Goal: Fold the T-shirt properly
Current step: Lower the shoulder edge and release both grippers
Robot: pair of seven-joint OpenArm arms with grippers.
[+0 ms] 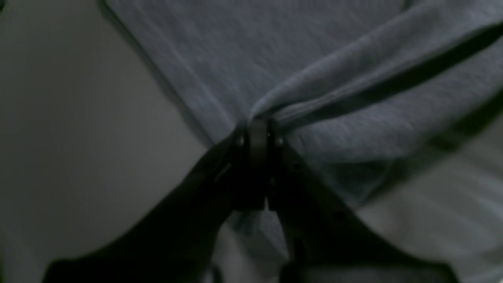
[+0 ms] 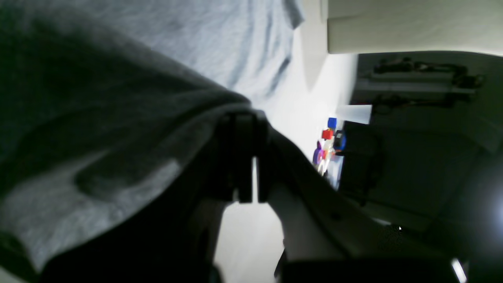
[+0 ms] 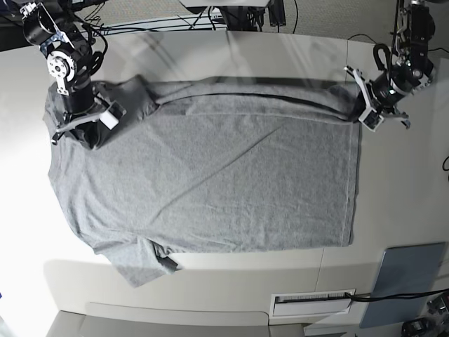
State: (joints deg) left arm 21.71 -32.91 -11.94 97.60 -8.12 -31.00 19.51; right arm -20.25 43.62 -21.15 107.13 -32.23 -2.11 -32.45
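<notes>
My left tool was clamped on the T-shirt hem corner, upper right; right tool clamped at the shoulder, upper left. Shirt lay across the counter, far edge lifted w/ first fold barely begun, rest still to do.

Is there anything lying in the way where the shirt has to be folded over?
Nothing visible does. Both grippers, left and right, are already shut on the far edge of the T-shirt. The shirt's spread top carries nothing. The blue-grey pad lies apart, off the near hem corner.
</notes>
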